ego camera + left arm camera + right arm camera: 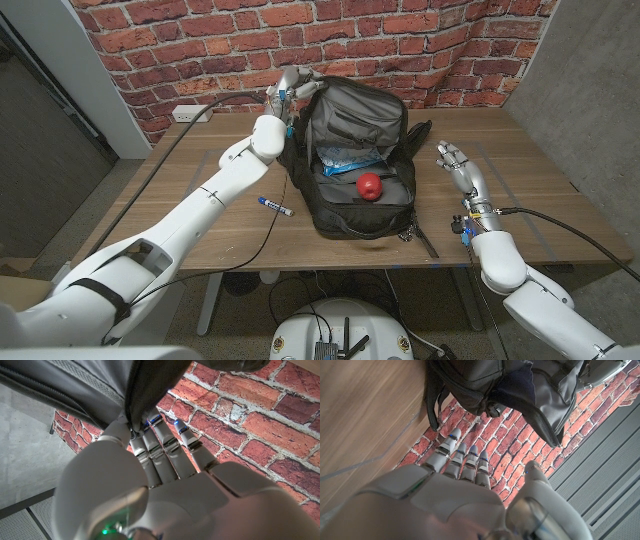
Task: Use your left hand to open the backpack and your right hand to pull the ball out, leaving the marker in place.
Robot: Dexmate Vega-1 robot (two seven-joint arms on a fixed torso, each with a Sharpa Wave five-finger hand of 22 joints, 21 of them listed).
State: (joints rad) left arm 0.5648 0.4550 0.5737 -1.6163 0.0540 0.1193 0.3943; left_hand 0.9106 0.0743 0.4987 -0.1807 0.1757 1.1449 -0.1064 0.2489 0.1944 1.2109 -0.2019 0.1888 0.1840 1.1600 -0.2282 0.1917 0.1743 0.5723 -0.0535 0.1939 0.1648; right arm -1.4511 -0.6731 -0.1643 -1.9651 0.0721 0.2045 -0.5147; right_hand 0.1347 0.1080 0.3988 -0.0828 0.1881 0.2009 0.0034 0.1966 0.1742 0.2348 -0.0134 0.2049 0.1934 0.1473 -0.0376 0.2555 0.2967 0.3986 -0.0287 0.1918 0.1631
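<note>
The black backpack (360,160) stands open in the middle of the table, its flap raised at the back. My left hand (288,92) holds the flap's upper left edge; in the left wrist view the fingers (160,450) pinch the dark fabric (145,390). A red ball (369,184) lies inside the opening, next to a bluish plastic packet (345,160). A blue-and-white marker (275,206) lies on the table just left of the backpack. My right hand (458,165) hovers to the right of the backpack (510,385), fingers (465,460) spread, holding nothing.
A backpack strap (425,238) trails over the table toward the front edge on the right. A black cable (180,140) runs along my left arm. The brick wall (400,40) stands close behind the table, with a white socket (190,113) at the left.
</note>
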